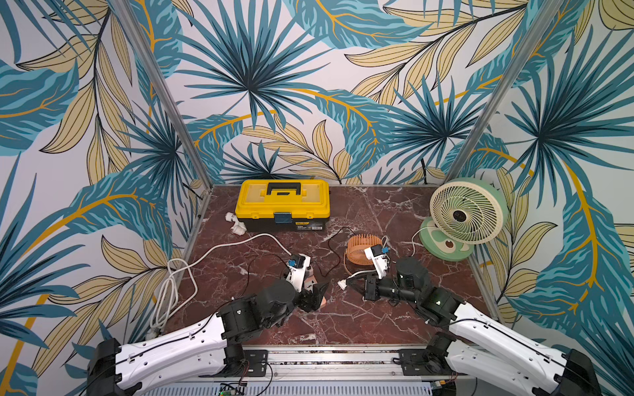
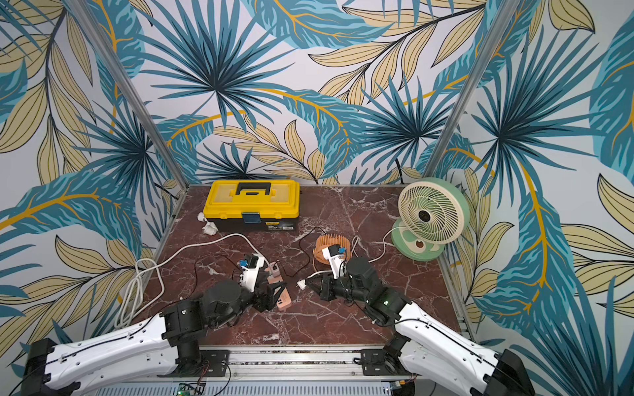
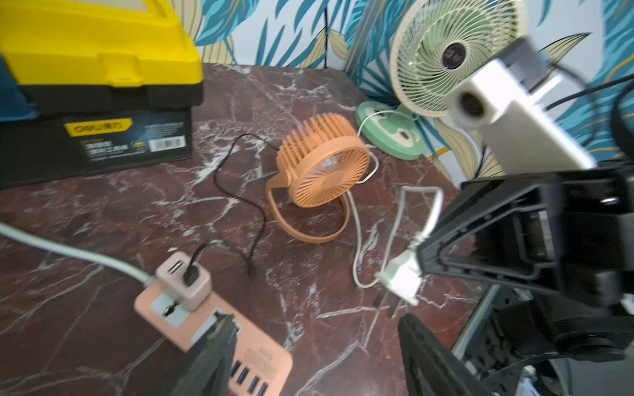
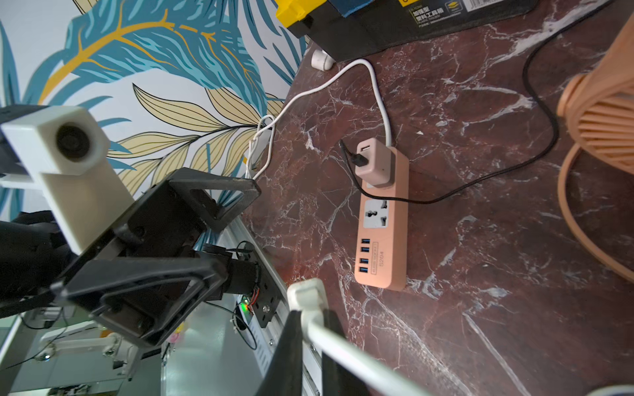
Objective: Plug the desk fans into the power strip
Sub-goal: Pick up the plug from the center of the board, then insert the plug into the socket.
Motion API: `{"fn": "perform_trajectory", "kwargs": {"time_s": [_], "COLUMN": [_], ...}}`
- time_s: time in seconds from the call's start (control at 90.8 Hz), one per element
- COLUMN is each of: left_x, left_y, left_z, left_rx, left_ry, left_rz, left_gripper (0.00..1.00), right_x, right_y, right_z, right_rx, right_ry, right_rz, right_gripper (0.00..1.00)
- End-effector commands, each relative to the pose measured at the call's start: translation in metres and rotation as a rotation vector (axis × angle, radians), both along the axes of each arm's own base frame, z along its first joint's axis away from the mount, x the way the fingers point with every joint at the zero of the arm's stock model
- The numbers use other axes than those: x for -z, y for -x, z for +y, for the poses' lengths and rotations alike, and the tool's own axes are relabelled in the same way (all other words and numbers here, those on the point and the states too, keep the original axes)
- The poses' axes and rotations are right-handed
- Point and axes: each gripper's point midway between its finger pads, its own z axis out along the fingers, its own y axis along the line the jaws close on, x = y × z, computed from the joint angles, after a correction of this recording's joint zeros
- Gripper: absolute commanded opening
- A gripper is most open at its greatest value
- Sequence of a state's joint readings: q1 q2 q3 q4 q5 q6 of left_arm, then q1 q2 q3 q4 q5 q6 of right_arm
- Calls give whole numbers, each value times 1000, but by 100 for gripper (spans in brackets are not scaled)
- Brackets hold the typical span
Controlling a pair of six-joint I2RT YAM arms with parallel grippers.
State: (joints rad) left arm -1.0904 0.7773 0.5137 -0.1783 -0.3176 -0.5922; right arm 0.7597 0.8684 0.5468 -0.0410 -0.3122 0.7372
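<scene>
The desk fan (image 1: 468, 214), green with a cream grille, stands at the back right, and its thin white cord runs forward. My right gripper (image 4: 310, 329) is shut on that cord right behind its white two-pin plug (image 4: 307, 291), held well above the table (image 1: 377, 322) with the plug (image 3: 401, 277) pointing at the power strip. The salmon-orange power strip (image 4: 382, 240) lies flat with one socket (image 4: 377, 214) free. A pink USB adapter (image 4: 372, 161) fills the other. My left gripper (image 3: 319, 339) hangs open over the strip's USB end (image 3: 264, 346), which it mostly hides in a top view (image 1: 315, 296).
A small orange fan (image 1: 360, 252) stands behind the right gripper, its black cable (image 4: 545, 113) running to the pink adapter. A yellow toolbox (image 1: 283, 202) sits at the back. The strip's thick white cord (image 1: 168, 291) coils off the table's left edge. A white fitting (image 1: 236, 224) lies by the toolbox.
</scene>
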Motion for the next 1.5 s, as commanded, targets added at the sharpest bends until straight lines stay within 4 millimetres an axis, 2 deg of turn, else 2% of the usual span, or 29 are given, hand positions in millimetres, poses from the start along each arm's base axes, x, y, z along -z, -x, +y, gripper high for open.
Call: {"fn": "perform_trajectory", "kwargs": {"time_s": [0.0, 0.121, 0.408, 0.65, 0.749, 0.981, 1.102, 1.223, 1.399, 1.487], "left_x": [50, 66, 73, 102, 102, 106, 112, 118, 123, 126], "left_y": [6, 10, 3, 3, 4, -1, -2, -2, -2, -4], "left_z": [26, 30, 42, 44, 37, 33, 37, 40, 40, 41], "left_rx": [-117, -138, -221, -261, -238, -260, -285, -298, -295, -296], "left_ry": [-29, 32, 87, 103, 96, 92, 106, 132, 130, 125], "left_rz": [148, 186, 163, 217, 229, 231, 232, 240, 259, 267], "left_gripper": [73, 71, 67, 63, 62, 59, 57, 56, 56, 56], "right_x": [5, 10, 12, 20, 21, 41, 48, 56, 65, 66], "right_y": [-23, -30, -45, -49, -47, -45, -45, -41, -36, -36], "right_z": [-17, -18, -6, 17, 27, 37, 41, 54, 52, 43], "right_rx": [141, 204, 312, 290, 259, 213, 205, 143, 131, 157], "right_ry": [153, 267, 436, 457, 439, 451, 452, 436, 439, 461], "right_rz": [-93, -142, -265, -307, -304, -284, -263, -245, -228, -228], "right_gripper": [0, 0, 0, 0, 0, 0, 0, 0, 0, 0]}}
